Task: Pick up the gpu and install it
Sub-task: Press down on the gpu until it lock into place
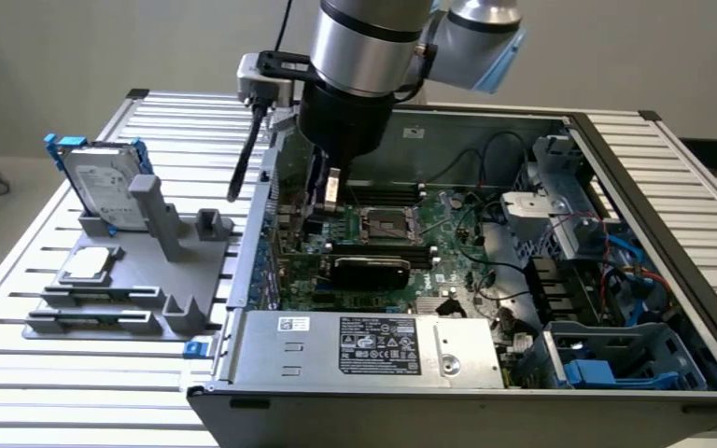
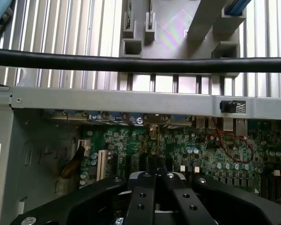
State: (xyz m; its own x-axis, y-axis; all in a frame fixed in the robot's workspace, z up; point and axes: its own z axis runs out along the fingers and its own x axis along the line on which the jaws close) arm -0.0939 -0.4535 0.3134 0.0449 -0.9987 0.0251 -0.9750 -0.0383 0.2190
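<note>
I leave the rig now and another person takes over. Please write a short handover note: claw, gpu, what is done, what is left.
Claw: shut, low inside the open case, over the motherboard. Nothing clearly held.
Gpu: upright on the motherboard, near the claw, not on the stand.
Done: the gpu is in the case, it seems.
Left: whether the gpu is fully seated cannot be told, so check this.

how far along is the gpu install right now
Looks mostly done: the gpu already sits on the motherboard inside the case, apparently seated. The gripper is shut, just above the board beside it. Whether the card is fully pressed in cannot be told.
</note>
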